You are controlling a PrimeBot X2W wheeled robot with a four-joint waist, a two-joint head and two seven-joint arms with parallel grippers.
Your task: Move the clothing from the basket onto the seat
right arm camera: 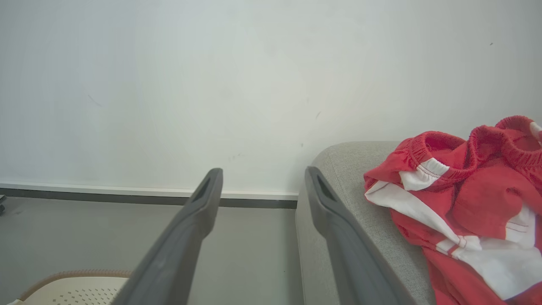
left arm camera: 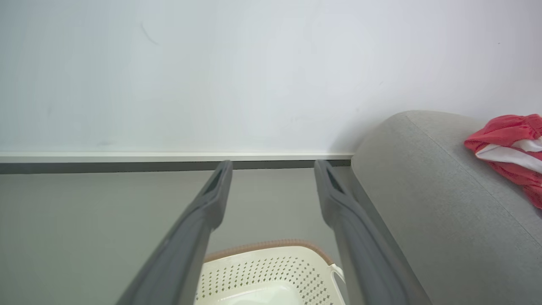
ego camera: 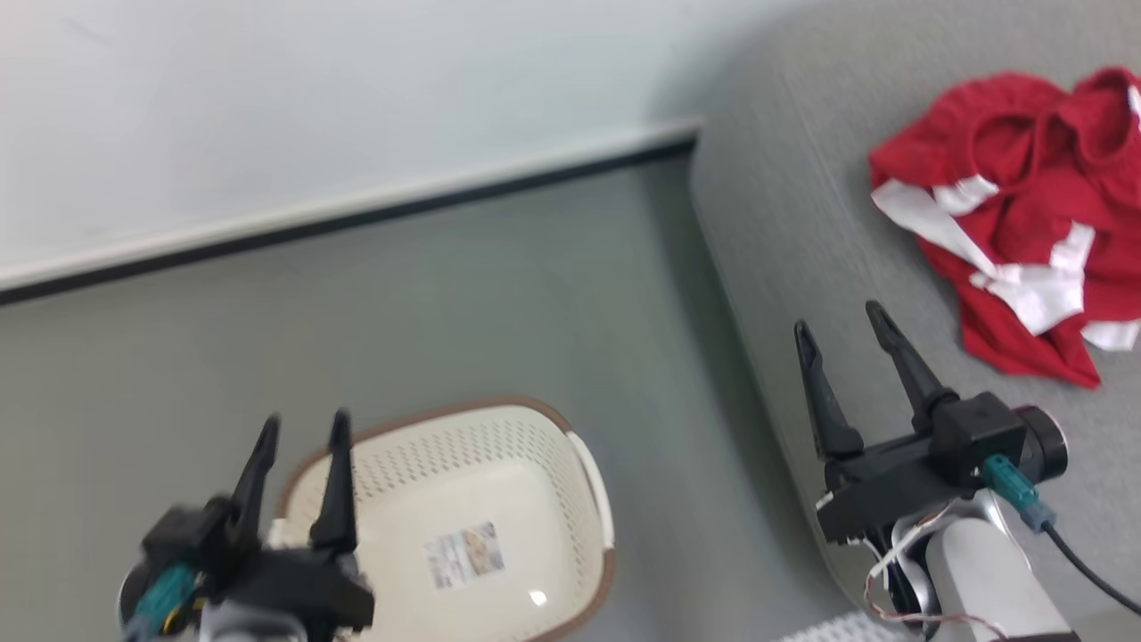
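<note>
**Head view:** the clothing [ego camera: 1007, 214], a red-and-white heap, lies on the seat [ego camera: 802, 196] at far right, well apart from the basket [ego camera: 463, 408], which stands on the floor [ego camera: 446, 303] at near left. The left end effector [ego camera: 305, 419] hangs over the basket's left rim and the right end effector [ego camera: 839, 317] over the seat's near edge, both with fingers spread and nothing between them. The basket bottom appears bare except for a label [ego camera: 465, 553], but its near part is cut off and partly masked by the left end effector. A garment overlooked there is the main risk. Blur softens the whole frame. The heap's right side runs out of frame, so the number of garments cannot be told. **Left wrist view:** the fingers stand apart above the far rim of the basket [left arm camera: 271, 271]. A careless descent could knock the light basket aside. **Right wrist view:** the fingers stand apart beside the clothing [right arm camera: 465, 203]. A sweep to the right could snag the loose fabric and drag it toward the edge of the seat [right arm camera: 347, 190].
</note>
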